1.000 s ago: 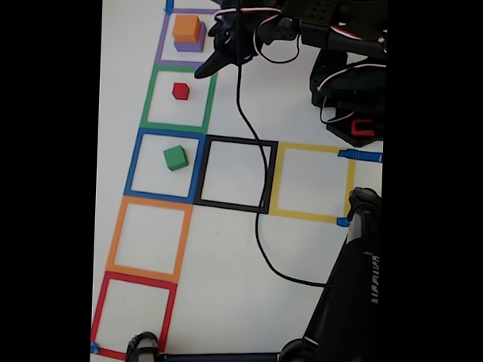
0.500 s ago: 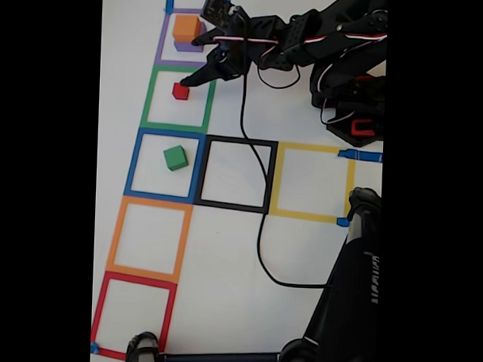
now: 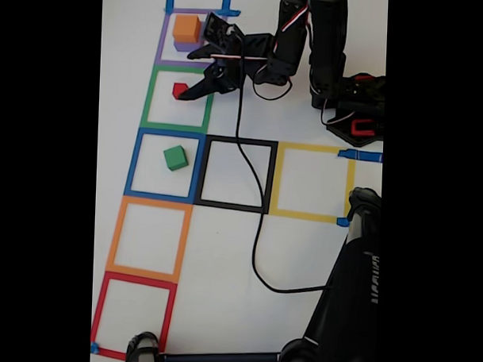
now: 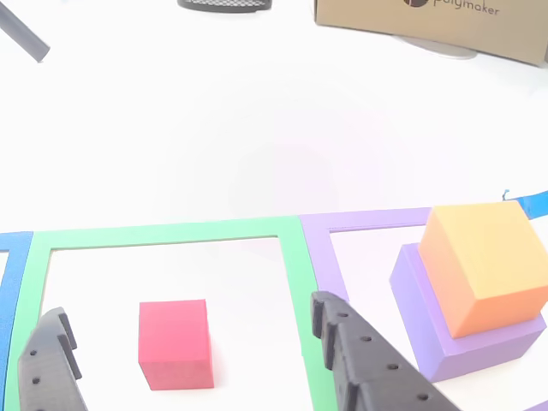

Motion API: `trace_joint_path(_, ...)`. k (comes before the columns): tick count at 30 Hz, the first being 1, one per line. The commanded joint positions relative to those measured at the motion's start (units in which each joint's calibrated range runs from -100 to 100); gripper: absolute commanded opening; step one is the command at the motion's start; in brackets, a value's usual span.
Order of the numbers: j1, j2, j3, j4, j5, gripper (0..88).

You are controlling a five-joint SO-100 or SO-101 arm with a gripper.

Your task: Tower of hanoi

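Observation:
The red cube (image 3: 177,89) sits inside the green tape square, partly covered by my gripper (image 3: 186,76). The gripper is open, one finger on each side of the cube. In the other view the red cube (image 4: 175,342) lies between the two black fingers (image 4: 360,368), with gaps on both sides, and my gripper (image 4: 188,312) holds nothing. The orange cube (image 3: 186,26) (image 4: 479,261) is stacked on the purple cube (image 3: 187,46) (image 4: 428,321) in the purple tape square. The green cube (image 3: 176,157) rests alone in the blue tape square.
Black (image 3: 236,141), yellow (image 3: 310,149), orange (image 3: 149,202) and red (image 3: 135,279) tape squares lie on the white table. A black cable (image 3: 254,229) trails across them. A dark stand (image 3: 348,296) fills the lower right. A cardboard box (image 4: 428,21) stands behind the squares.
The arm has swung over and come down from the purple square's edge to the green square. The open jaws now straddle the red cube. No cube has moved.

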Motion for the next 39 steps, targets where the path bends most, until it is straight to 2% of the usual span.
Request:
trace_joint_path(1, -1.36, 4.54, -3.81, -4.83, 0.36, 32.5)
trace_joint_path(17, -5.01, 18.99, -8.36, -15.84, 0.36, 28.6)
trace_joint_path(39, -5.10, 22.63, -9.99, -15.76, 0.36, 26.5)
